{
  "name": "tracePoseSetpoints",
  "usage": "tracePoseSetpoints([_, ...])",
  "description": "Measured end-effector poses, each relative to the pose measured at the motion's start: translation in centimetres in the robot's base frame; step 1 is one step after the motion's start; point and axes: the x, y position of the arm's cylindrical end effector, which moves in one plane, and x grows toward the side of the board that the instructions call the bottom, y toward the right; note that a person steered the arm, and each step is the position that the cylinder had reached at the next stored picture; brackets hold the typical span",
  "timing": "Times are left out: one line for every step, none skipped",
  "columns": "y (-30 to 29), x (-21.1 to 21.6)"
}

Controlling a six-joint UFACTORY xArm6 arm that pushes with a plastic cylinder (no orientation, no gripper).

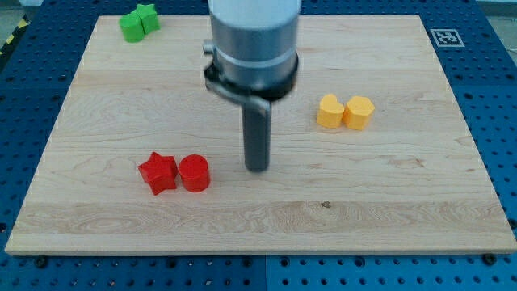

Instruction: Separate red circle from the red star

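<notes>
Wooden board (388, 210) on blue pegboard (501, 97). Red circle (194, 173) touches red star (157, 172), lower left. My tip (257, 168) rests near the circle's right, apart. No gripper fitted. Yellow blocks (345, 111) right; green blocks (138, 22) top left.

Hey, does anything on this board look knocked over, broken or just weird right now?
Nothing stands out. The red star and red circle sit touching, both flat on the board; my tip is to the circle's right, apart from it.
</notes>
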Motion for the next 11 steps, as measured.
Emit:
tracePoseSetpoints([0.2,3.7])
tracePoseSetpoints([0.2,4.1])
tracePoseSetpoints([0.1,4.2])
tracePoseSetpoints([0.1,4.2])
tracePoseSetpoints([-0.7,4.7])
tracePoseSetpoints([-4.3,4.5])
tracePoseSetpoints([-7.0,1.8])
tracePoseSetpoints([-7.0,0.7])
tracePoseSetpoints([-7.0,0.6])
tracePoseSetpoints([-7.1,0.5])
tracePoseSetpoints([-8.0,0.2])
